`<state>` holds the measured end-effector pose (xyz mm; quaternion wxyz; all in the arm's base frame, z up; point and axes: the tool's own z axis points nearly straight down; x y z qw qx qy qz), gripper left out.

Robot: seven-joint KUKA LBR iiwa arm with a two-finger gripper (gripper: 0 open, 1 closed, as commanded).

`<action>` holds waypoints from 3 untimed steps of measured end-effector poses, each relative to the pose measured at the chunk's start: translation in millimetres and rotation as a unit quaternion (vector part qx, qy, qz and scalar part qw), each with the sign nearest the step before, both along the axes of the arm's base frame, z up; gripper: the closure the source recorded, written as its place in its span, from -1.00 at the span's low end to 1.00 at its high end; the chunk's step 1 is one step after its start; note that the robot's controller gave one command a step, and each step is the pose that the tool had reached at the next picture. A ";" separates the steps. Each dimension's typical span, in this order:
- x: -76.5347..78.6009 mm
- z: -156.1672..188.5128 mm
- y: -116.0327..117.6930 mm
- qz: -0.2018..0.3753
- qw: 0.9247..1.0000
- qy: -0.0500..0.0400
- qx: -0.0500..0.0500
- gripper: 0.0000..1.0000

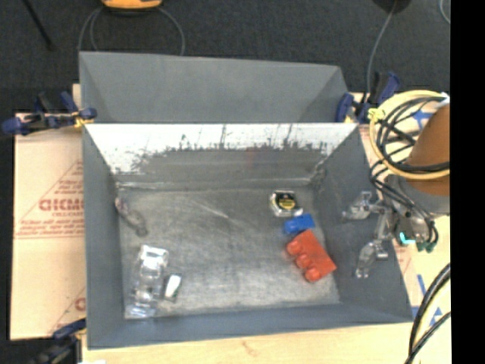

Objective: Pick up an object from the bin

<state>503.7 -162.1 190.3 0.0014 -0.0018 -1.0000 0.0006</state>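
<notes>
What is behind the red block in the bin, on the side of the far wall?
A small blue thing lies against the far end of the red block; past it, a round yellow-and-black thing. Whether the blue thing reaches under the block is hidden.

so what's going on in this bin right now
A robot arm reaches in from the right. Its tool hangs over the right sloped wall of the bin, fingers apart with nothing between them. Nearest to it on the floor lie a red block, a blue piece at the block's upper end, and a small round yellow-and-black thing. A clear plastic thing and a small white piece sit in the lower left corner. Nothing is picked yet.
</notes>
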 end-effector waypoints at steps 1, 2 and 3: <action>12.8 -118.0 35.7 -0.081 0.997 -0.008 -0.001 -1.00; 13.6 -115.2 34.1 -0.079 0.997 -0.009 -0.002 1.00; 18.7 37.0 21.8 0.165 0.986 -0.006 -0.001 1.00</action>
